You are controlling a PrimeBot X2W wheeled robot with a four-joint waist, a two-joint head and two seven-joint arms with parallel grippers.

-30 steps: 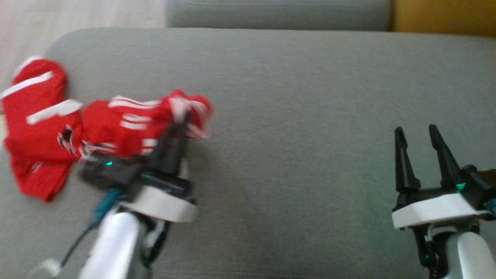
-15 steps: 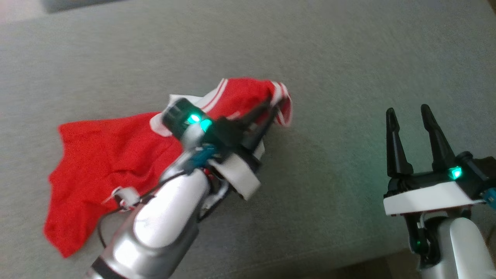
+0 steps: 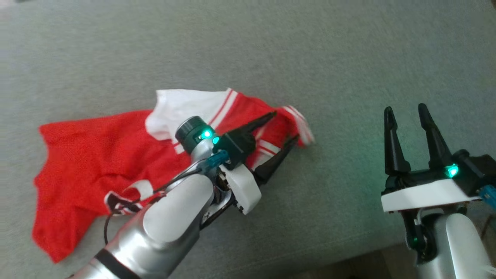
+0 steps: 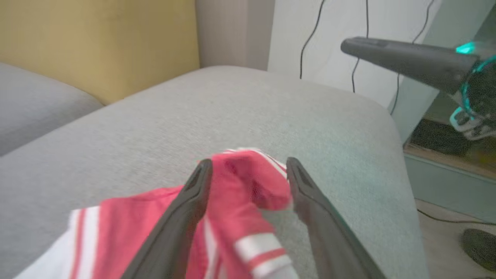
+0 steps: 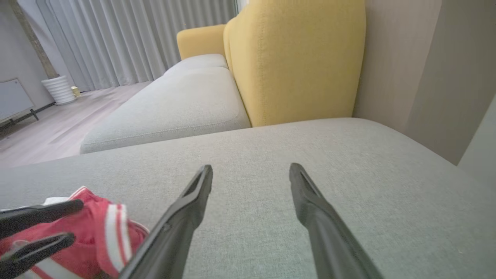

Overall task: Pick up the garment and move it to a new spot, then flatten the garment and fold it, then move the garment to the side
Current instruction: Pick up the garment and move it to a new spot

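Where our grey cushion (image 3: 248, 46) carries it, we list one red garment (image 3: 97, 162) with white stripes and a white panel, lying crumpled toward our left. Left end effector (image 3: 285, 125): fingers spread wide, released, straddling the garment's striped right end without clamping it. Right end effector (image 3: 404, 108): likewise spread, empty, above bare cushion, well apart from the garment.

Grey cushion (image 5: 348, 155), yellow backrest (image 5: 298, 58), pale curtains (image 5: 116, 35) — perhaps wooden floor (image 5: 58, 131)
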